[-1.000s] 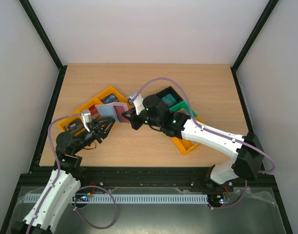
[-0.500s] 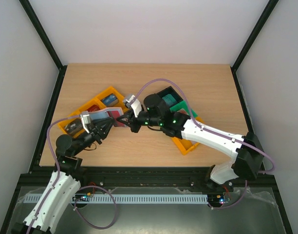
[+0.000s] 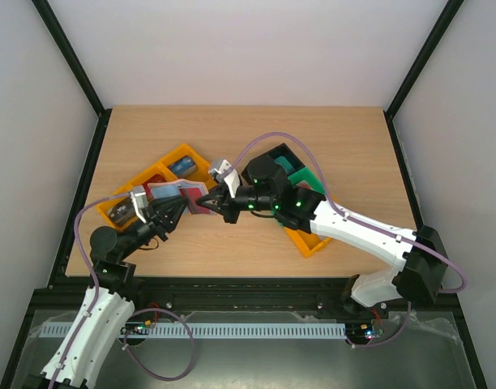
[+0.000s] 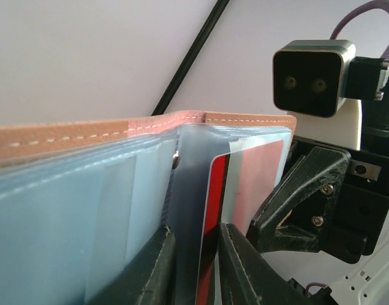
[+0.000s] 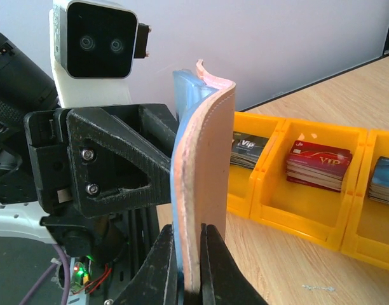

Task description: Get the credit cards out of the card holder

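The card holder is held up off the table between both grippers, brownish-pink outside, pale blue-grey sleeves inside, standing on edge. A red credit card sticks out of one sleeve. My left gripper is closing around that card and the sleeve beside it. In the right wrist view my right gripper is shut on the bottom edge of the card holder. From above, the card holder sits between the left gripper and the right gripper.
A row of orange bins lies just behind, holding stacks of black cards, red cards and blue cards. A black bin, a green bin and another orange bin sit under the right arm.
The right gripper has shifted slightly left and toward the near edge with the card holder. The left jaws have narrowed onto the red card. The right grip is unchanged.
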